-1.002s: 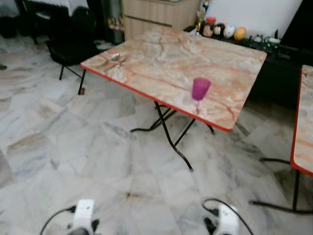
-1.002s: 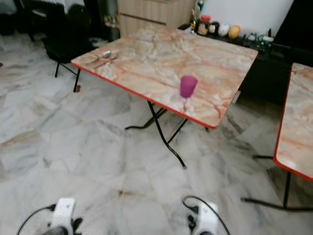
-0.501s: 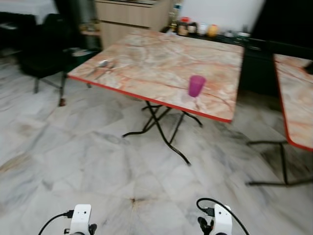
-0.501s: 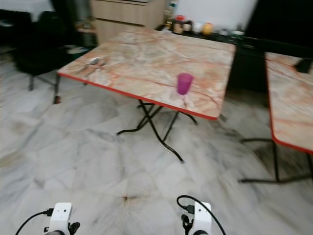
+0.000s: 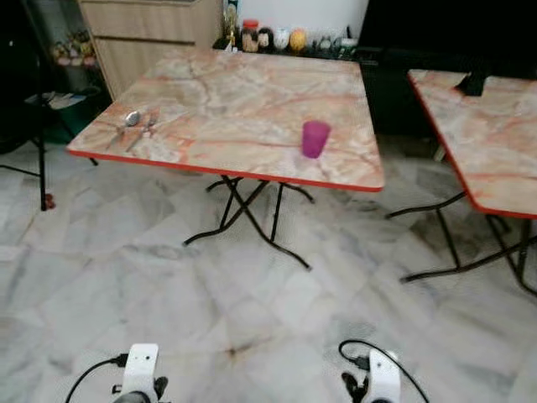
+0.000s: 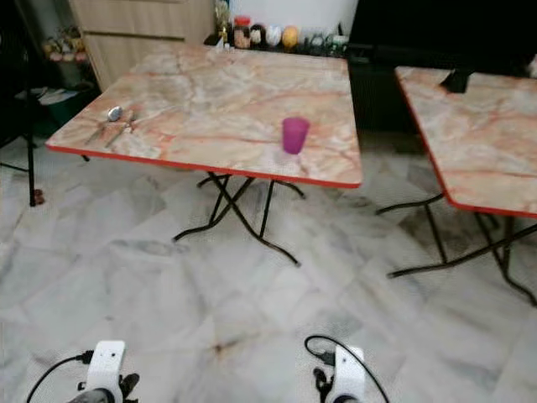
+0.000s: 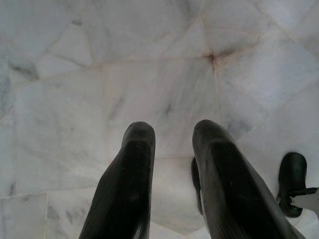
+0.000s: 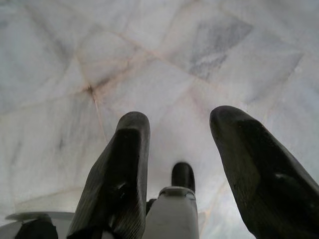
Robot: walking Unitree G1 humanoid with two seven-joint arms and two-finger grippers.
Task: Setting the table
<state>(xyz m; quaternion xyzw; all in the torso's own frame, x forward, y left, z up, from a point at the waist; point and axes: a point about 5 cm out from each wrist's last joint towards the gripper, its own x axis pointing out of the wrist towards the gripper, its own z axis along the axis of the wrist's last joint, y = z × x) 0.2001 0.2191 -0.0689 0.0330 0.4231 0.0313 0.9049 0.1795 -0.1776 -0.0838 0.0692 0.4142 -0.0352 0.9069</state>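
Marble floor point(image 5: 168, 285), grey-white, runs under two folding tables with pink marbled tops and red edging. Main table point(image 5: 235, 101) stands ahead on crossed black legs; second table point(image 5: 478, 134) sits to its right, a gap between them.

Purple cup point(image 5: 315, 138) stands upright on the main table, near the front edge and toward the right corner; contents cannot be made out. Spoon point(image 5: 132, 118) and further cutlery point(image 5: 151, 124) lie together near the table's front-left corner, well apart from the cup. Row of jars point(image 5: 273, 38) lines a dark shelf behind the table's far edge; what is in them cannot be told. Wooden cabinet point(image 5: 143, 34) at far left.

Both arms hang low, wrists at the bottom of the head views, well short of the table and cup.

Left gripper point(image 7: 172, 149): fingers point at the floor, a narrow gap between them, holding nothing, touching nothing.

Right gripper point(image 8: 192, 149): fingers spread wider, empty, also over bare floor.
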